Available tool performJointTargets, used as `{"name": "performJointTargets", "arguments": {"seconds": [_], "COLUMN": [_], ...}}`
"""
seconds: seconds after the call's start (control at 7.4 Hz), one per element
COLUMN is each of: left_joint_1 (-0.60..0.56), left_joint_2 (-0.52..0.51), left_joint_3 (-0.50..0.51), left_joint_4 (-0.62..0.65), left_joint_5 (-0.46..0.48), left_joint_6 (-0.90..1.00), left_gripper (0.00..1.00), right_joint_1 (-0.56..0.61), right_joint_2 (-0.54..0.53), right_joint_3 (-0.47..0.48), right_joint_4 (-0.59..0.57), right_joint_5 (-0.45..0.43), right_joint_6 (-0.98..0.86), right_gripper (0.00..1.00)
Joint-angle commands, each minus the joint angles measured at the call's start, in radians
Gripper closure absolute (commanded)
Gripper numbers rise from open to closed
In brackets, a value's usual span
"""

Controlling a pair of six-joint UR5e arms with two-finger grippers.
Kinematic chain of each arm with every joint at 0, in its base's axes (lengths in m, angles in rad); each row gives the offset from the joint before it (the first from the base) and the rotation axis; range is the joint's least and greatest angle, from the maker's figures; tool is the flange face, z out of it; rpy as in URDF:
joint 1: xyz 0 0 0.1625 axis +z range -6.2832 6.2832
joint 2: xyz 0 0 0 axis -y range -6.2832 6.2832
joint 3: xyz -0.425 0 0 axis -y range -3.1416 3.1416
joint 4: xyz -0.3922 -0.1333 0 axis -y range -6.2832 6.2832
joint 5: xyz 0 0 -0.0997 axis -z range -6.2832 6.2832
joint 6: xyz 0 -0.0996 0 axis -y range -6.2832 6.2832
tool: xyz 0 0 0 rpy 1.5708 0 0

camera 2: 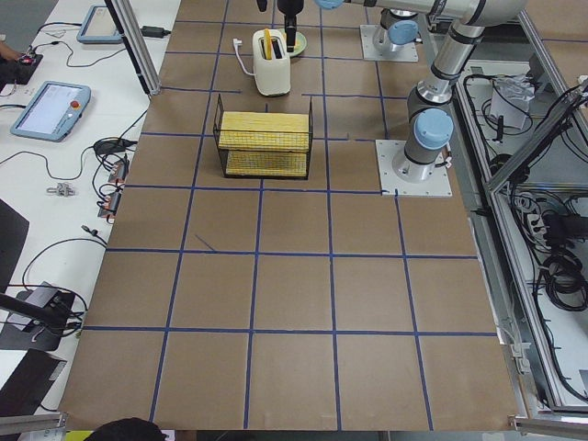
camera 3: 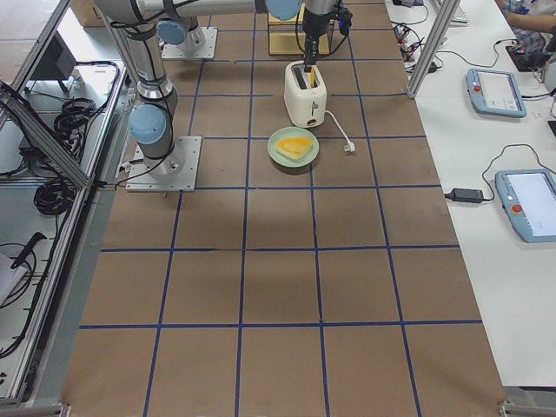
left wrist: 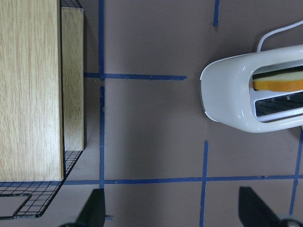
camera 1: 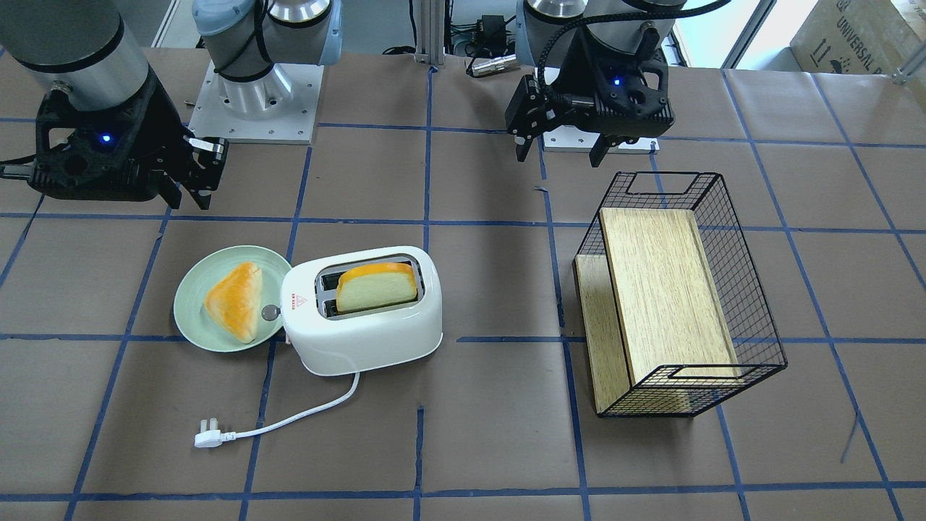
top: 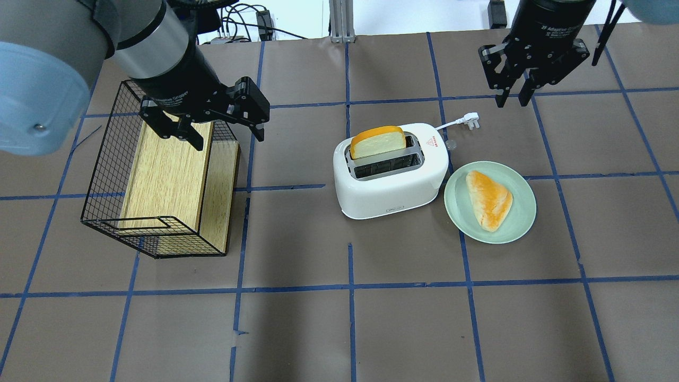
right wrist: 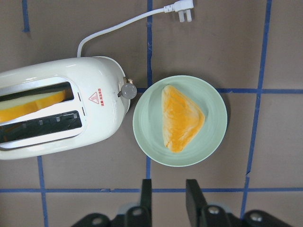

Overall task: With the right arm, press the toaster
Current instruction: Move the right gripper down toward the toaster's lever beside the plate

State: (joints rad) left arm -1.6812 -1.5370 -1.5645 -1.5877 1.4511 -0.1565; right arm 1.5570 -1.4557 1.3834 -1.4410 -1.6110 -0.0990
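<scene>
The white toaster [camera 1: 362, 333] stands mid-table with a slice of toast [camera 1: 376, 286] upright in one slot; it also shows in the overhead view [top: 390, 185] and the right wrist view [right wrist: 61, 118]. Its silver knob [camera 1: 270, 312] faces the plate. My right gripper [top: 512, 101] hangs empty above the table, beyond the plate and apart from the toaster. Its fingers [right wrist: 146, 194] are drawn close with a narrow gap. My left gripper [top: 229, 139] is wide open and empty, over the edge of the black wire basket [top: 106, 159].
A green plate [top: 525, 212] with a triangular bread piece lies beside the toaster's knob end. The toaster's white cord ends in a plug [camera 1: 208, 436] on the table. The wire basket [camera 1: 723, 217] holds a wooden box.
</scene>
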Motion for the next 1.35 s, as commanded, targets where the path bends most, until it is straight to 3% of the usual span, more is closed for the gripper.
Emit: {"name": "performJointTargets", "arguments": {"seconds": [0.0, 0.27, 0.41, 0.68, 0.81, 1.22], "left_joint_1": [0.0, 0.0, 0.0, 0.0, 0.0, 0.0], "left_joint_2": [0.0, 0.0, 0.0, 0.0, 0.0, 0.0], "left_joint_3": [0.0, 0.0, 0.0, 0.001, 0.0, 0.0], "left_joint_4": [0.0, 0.0, 0.0, 0.0, 0.0, 0.0], "left_joint_5": [0.0, 0.0, 0.0, 0.0, 0.0, 0.0], "left_joint_6": [0.0, 0.0, 0.0, 0.0, 0.0, 0.0], "left_gripper": [0.0, 0.0, 0.0, 0.0, 0.0, 0.0], "right_joint_1": [0.0, 0.002, 0.002, 0.005, -0.006, -0.001], "right_joint_2": [0.021, 0.028, 0.04, 0.086, 0.134, 0.141], "right_joint_3": [0.003, 0.006, 0.017, 0.054, 0.084, 0.208], "right_joint_4": [-0.103, -0.136, -0.156, -0.185, -0.25, -0.416], "right_joint_5": [-0.012, -0.001, 0.056, 0.089, 0.089, 0.074], "right_joint_6": [-0.353, -0.594, -0.696, -0.937, -1.073, -1.333], "right_gripper": [0.91, 0.92, 0.92, 0.93, 0.93, 0.93]}}
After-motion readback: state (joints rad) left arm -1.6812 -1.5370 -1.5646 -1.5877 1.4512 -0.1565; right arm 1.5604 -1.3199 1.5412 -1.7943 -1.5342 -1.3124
